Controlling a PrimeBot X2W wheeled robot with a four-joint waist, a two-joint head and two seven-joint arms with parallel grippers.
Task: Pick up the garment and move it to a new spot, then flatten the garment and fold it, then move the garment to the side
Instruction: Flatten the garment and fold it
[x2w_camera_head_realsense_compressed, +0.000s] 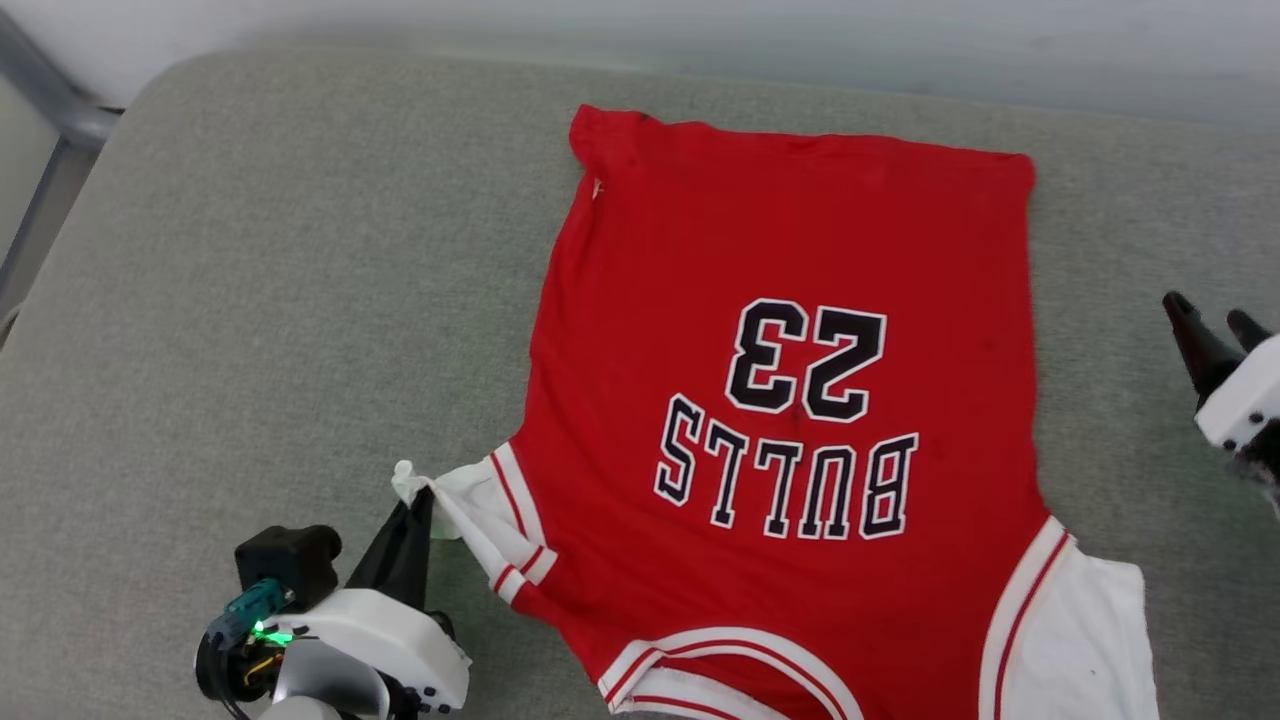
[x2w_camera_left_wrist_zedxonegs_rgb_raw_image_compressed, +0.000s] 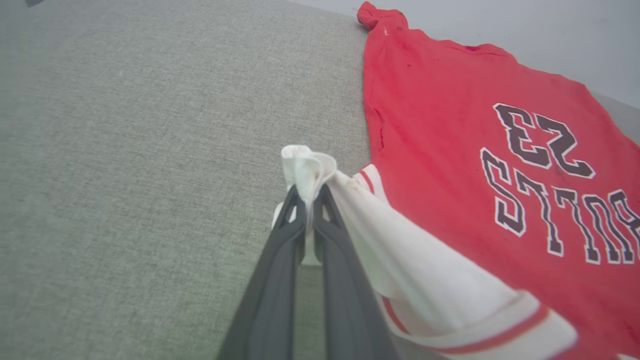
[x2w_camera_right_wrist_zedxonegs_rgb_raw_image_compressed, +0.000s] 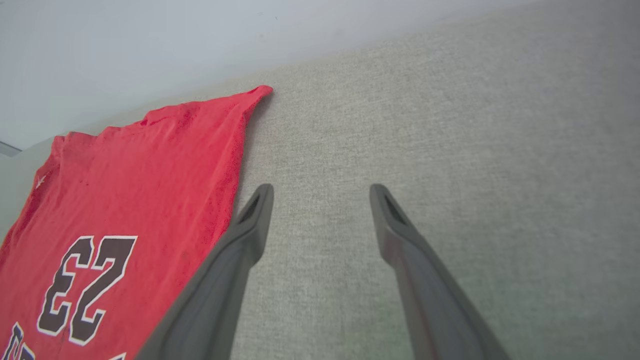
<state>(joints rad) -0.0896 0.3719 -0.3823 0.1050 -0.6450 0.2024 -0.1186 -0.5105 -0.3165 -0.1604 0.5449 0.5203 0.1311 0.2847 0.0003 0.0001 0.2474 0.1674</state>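
Garment (x2w_camera_head_realsense_compressed: 790, 400) lay spread flat on the grey cushion (x2w_camera_head_realsense_compressed: 250, 300), print up and upside down to my head cam. Its collar and right sleeve (x2w_camera_head_realsense_compressed: 1080, 630) ran off the bottom edge, so I couldn't see them whole. Left gripper (x2w_camera_head_realsense_compressed: 415, 505) was clamped on the bunched tip of the white left-side sleeve (x2w_camera_head_realsense_compressed: 470, 500). Right gripper (x2w_camera_head_realsense_compressed: 1212, 322) stood wide apart, holding nothing, over bare cushion near the shirt's edge, partly cut off. Pale wall (x2w_camera_head_realsense_compressed: 700, 40) behind, metal bar (x2w_camera_head_realsense_compressed: 60, 115) far left.
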